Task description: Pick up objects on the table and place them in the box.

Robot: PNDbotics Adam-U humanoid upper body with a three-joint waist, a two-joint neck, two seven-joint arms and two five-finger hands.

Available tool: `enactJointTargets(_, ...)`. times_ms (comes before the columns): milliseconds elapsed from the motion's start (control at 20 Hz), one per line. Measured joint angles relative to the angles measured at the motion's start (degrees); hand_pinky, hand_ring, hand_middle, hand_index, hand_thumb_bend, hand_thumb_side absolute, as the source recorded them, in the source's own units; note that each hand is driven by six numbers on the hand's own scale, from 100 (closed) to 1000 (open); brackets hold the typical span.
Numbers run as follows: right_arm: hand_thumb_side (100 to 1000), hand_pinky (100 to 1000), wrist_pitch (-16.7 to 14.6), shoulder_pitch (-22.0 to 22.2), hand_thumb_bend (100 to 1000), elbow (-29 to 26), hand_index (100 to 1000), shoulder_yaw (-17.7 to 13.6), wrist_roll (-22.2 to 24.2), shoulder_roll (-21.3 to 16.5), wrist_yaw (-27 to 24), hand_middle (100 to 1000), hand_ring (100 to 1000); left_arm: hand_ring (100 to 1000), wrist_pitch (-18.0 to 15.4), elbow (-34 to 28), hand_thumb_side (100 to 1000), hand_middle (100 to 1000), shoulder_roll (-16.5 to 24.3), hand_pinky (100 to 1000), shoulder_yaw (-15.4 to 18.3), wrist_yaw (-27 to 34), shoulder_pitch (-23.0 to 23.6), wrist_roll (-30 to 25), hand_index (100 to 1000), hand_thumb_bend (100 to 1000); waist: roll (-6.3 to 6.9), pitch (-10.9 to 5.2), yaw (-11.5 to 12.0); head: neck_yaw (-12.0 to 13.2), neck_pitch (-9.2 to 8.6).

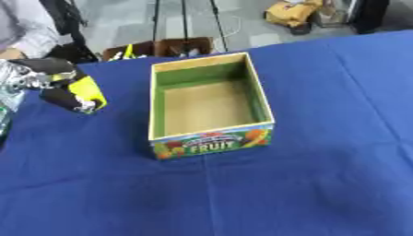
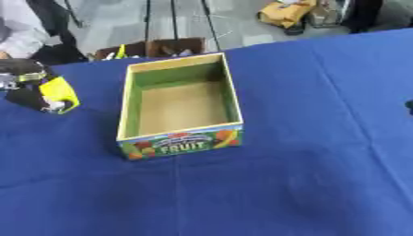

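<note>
Only in the right eye view a small dark shape [image 2: 409, 107] is seen at the right edge. The word "FRUIT" is printed on the box [image 1: 211, 144], which stands empty on the blue table [image 1: 306, 184]. The left hand [image 1: 48, 83] is curled around a yellow object [image 1: 87, 91] left of the box.

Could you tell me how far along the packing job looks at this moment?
Nothing is packed yet: the box labelled FRUIT stands open and shows only its bare bottom. In hand: the left hand, left of the box, is curled round a yellow object just above the blue tablecloth. Left: carrying that object over and into the box. No other loose items show on the cloth.
</note>
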Motion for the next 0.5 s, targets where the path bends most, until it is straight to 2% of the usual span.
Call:
enactJointTargets(200,685,732,-0.01,0.0,100,0.0,843,0.0,-0.01,0.0,-0.02,587,816,536,-0.21,-0.35,840,648,0.01,333,0.0,-0.76,0.04,0.94,684,100,-0.07,0.0,0.04,0.0,0.0)
enactJointTargets(500,686,732,-0.03,0.0,100,0.0,843,0.0,-0.03,0.0,-0.02,587,816,505,-0.09,-1.35,828,602,0.01,270,0.06,1.19,-0.03,1.88,661,100,-0.08,0.0,0.04,0.0,0.0)
